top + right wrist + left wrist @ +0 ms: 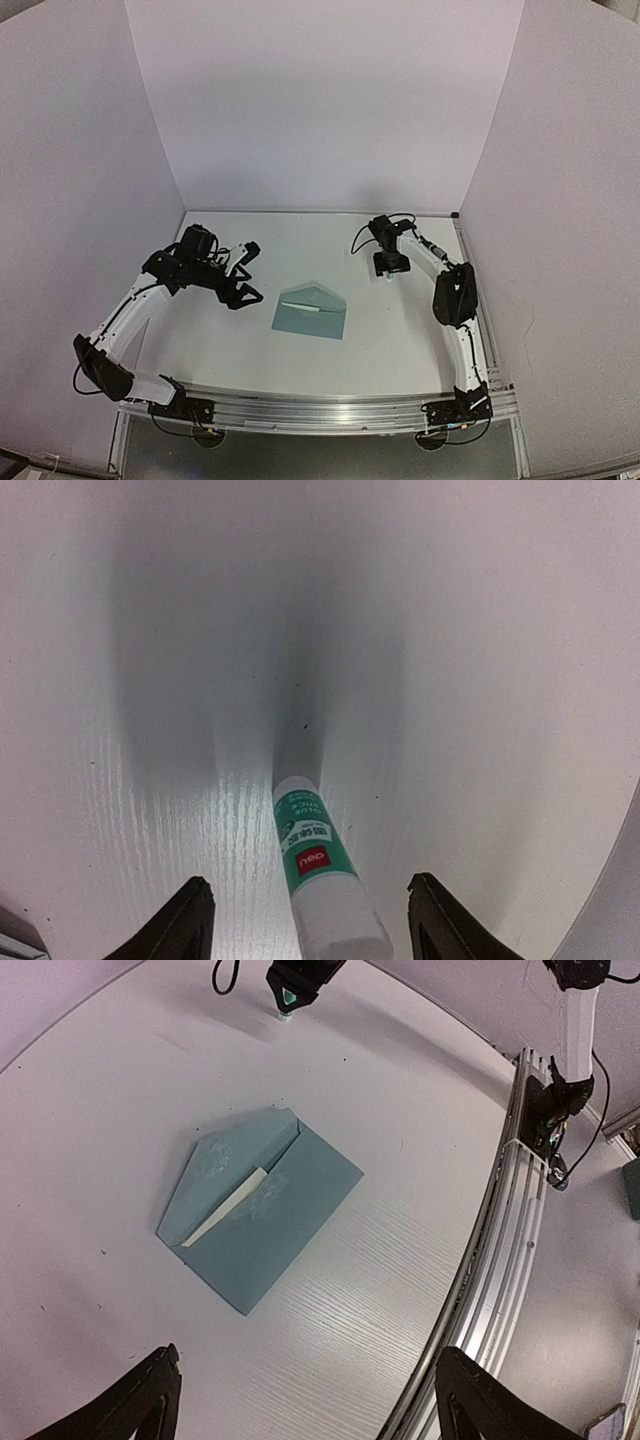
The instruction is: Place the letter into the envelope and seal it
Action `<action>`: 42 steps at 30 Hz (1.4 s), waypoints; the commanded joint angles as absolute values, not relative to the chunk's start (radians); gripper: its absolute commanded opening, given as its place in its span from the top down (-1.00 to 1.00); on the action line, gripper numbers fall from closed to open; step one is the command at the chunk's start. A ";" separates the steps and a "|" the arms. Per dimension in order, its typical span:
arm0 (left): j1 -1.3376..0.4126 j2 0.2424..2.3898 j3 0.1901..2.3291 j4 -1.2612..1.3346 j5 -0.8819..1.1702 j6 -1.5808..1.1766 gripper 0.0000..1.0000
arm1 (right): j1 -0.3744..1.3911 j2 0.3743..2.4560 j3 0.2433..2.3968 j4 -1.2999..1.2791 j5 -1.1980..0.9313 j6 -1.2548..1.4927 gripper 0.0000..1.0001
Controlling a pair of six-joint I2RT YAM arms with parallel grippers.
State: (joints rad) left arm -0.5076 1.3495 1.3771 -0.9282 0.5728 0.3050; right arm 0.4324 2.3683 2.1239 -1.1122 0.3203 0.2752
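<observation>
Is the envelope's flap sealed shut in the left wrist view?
No, the envelope flap lies open, with a cream edge of the letter showing at its mouth.

Open desk (pixel 400 335) surrounds the flat envelope (pixel 310 315) on all sides. A glue stick (pixel 315 865) sits between the right claw's (pixel 308 883) spread fingers.

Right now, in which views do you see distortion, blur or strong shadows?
Left wrist view: the rail bows into an arc, lens distortion; the envelope is sharp. Right wrist view: the glue stick blurs at its near end, dark shadows beyond it. Top view: even light.
</observation>
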 commanded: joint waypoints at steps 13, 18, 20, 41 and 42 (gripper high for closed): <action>-0.506 1.332 1.371 -0.845 0.591 0.289 -0.75 | 0.406 2.448 2.218 -1.147 0.276 0.267 0.56; -0.506 1.331 1.373 -0.842 0.595 0.292 -0.75 | 0.405 2.427 2.202 -1.146 0.268 0.257 0.98; -0.506 1.330 1.373 -0.843 0.596 0.297 -0.75 | 0.406 2.400 2.195 -1.147 0.236 0.250 1.00; -0.680 1.233 1.299 -0.523 0.375 0.545 -0.99 | 0.734 1.895 2.051 -0.684 -0.534 0.409 1.00; -0.690 1.230 1.292 -0.504 0.369 0.553 -0.99 | 0.754 1.898 2.060 -0.669 -0.533 0.415 1.00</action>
